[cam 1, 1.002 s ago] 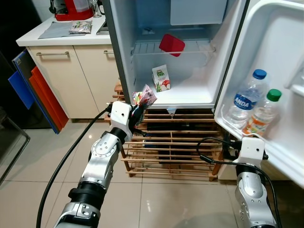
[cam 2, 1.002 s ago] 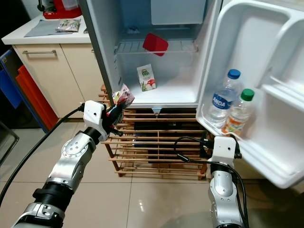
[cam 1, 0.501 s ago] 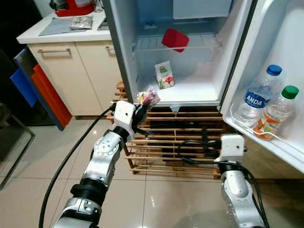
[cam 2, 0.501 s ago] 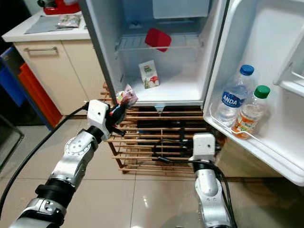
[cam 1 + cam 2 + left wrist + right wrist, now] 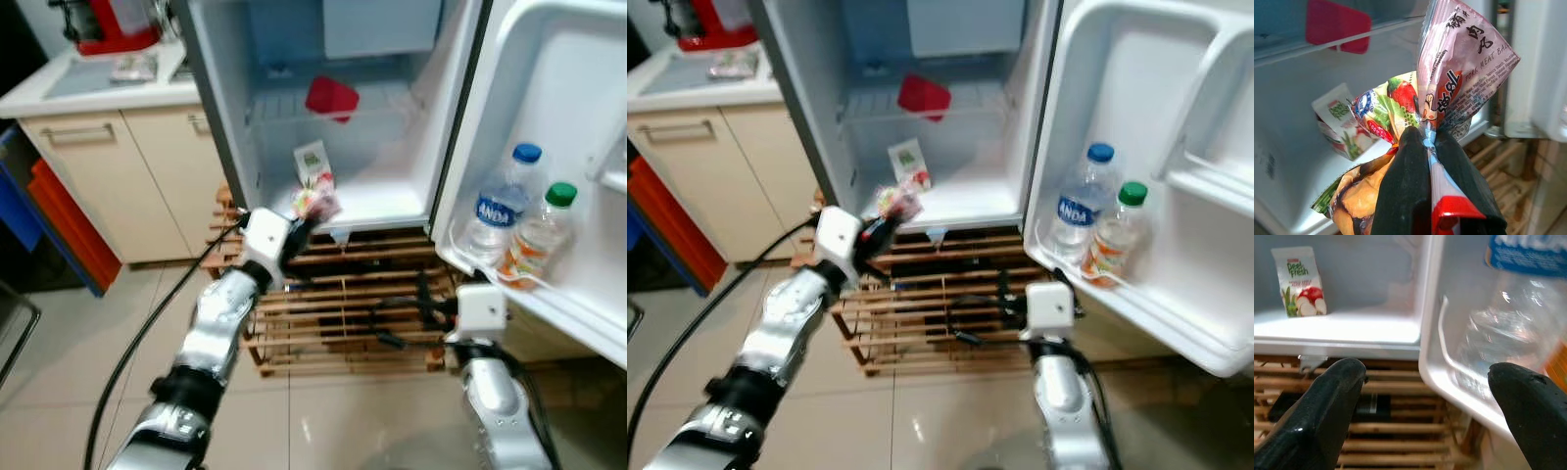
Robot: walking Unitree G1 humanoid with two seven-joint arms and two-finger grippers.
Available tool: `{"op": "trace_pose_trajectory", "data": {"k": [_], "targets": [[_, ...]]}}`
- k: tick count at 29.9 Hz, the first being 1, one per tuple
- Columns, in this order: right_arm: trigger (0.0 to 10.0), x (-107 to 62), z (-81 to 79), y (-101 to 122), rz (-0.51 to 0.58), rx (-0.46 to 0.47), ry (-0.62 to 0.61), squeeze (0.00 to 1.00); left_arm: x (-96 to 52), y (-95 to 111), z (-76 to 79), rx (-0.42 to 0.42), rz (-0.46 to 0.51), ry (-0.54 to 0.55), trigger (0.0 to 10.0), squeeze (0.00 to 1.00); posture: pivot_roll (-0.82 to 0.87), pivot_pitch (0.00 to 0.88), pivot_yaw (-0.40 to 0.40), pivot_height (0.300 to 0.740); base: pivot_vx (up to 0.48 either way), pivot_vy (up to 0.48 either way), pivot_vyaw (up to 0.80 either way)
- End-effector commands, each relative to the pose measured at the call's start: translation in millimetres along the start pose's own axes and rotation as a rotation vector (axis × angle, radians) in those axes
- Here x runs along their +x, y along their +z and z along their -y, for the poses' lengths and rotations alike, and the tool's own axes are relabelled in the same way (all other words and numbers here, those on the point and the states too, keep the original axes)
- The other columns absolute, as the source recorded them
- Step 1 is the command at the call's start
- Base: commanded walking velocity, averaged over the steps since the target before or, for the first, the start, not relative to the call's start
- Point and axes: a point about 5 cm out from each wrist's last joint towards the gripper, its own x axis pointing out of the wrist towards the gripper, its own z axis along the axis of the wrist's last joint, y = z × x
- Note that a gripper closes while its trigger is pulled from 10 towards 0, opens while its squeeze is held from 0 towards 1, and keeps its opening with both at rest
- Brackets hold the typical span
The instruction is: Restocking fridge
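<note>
Head views down on fridge, wrists close

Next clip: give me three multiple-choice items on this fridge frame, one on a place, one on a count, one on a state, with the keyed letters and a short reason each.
1. Where does the juice carton stand?
A. on the fridge floor
B. in the door shelf
C. on the counter

2. How many bottles stand in the door shelf?
A. one
B. two
C. four

3. What is the left gripper doing?
A. hanging open
B. pinching snack packets
C. gripping a bottle

Answers: 1 A, the carton stands inside the compartment below the wire shelf. 2 B, a blue-capped bottle and a green-capped bottle stand side by side. 3 B, its fingers clamp the gathered packets.
</note>
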Motion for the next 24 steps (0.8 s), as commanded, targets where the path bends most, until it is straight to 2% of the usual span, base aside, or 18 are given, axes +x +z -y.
{"op": "trace_pose_trajectory", "data": {"k": [1,4,7,9,10,20,24], "targets": [[10.0,2.8,-11.5,7,0.029,0.02,0.034,0.0,-3.8,3,-14.9,0.03,0.008,0.04,10.0,0.0,-0.15,0.0,0.094,0.74,0.48,0.0,0.0],[10.0,1.9,-11.8,6,0.027,0.018,0.04,0.0,-3.2,4,-15.2,-0.024,0.017,0.046,10.0,0.0,-0.15,0.0,0.096,0.74,0.447,0.0,0.0],[10.0,0.9,-12.9,5,0.024,0.017,0.047,0.0,-3.3,4,-14.6,-0.051,0.022,0.042,10.0,0.0,-0.16,0.0,0.097,0.74,0.0,0.48,0.0],[10.0,-0.5,-14.3,5,0.021,0.023,0.058,0.0,-3.3,5,-13.6,-0.026,0.029,0.04,10.0,0.0,-0.16,0.0,0.097,0.74,0.0,0.48,-0.7],[10.0,-2.7,-14.3,5,0.023,0.023,0.062,0.0,-2.6,8,-12.0,0.018,0.052,0.035,10.0,0.0,-0.16,0.0,0.099,0.74,0.0,0.247,-0.75],[10.0,-8.8,-13.8,-1,0.0,0.027,0.054,0.0,8.9,7,-5.1,0.069,0.009,-0.013,10.0,0.0,-0.18,0.0,0.109,0.74,0.0,0.025,-0.08],[10.0,-12.2,-14.6,-3,-0.006,0.027,0.06,0.0,17.6,6,5.3,0.101,-0.017,-0.058,10.0,0.0,-0.18,0.0,0.111,0.74,0.0,0.0,-0.8]]}}
